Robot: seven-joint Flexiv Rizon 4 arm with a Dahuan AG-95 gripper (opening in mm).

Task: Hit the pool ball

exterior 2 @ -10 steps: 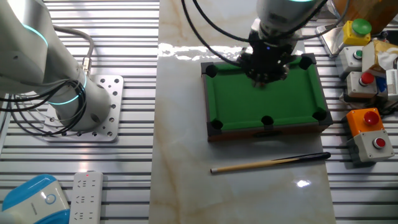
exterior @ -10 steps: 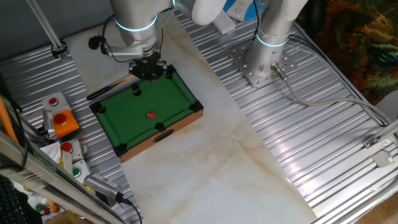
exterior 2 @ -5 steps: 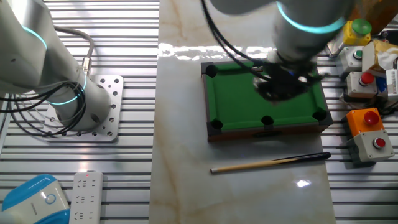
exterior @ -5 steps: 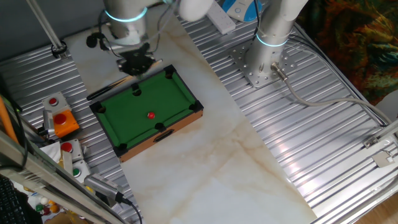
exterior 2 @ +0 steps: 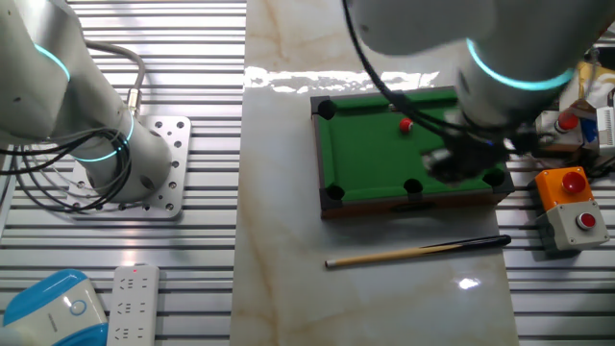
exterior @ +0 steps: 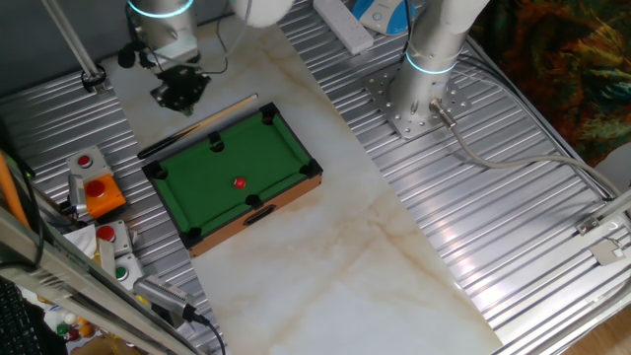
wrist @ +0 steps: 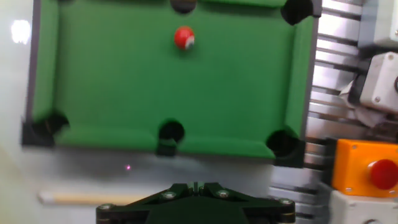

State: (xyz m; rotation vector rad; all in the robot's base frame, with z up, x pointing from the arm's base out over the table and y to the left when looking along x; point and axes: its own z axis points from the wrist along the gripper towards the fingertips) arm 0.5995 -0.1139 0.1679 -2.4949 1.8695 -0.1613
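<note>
The pool ball [exterior: 239, 182] is a tiny red sphere lying on the green felt of the toy pool table [exterior: 258, 148]. It also shows in the other fixed view [exterior 2: 405, 124] and near the top of the hand view [wrist: 184, 38]. My gripper [exterior: 179, 94] hangs above the table's rail on the cue side, well away from the ball. It is blurred in the other fixed view [exterior 2: 452, 163]. In the hand view my gripper [wrist: 196, 185] looks shut and empty. A wooden cue stick [exterior: 197, 125] lies on the marble beside the table, below my gripper.
The cue stick [exterior 2: 418, 252] lies along the table's long side. Button boxes with red buttons, one orange [exterior: 99, 192] [wrist: 367, 171], stand by one short end. A second arm's base [exterior: 424, 89] is bolted on the far side. A power strip [exterior 2: 135, 303] lies in a corner.
My gripper has moved off the felt, from above the table's rail outward to over the cue stick side. The ball and cue stick have not moved.
</note>
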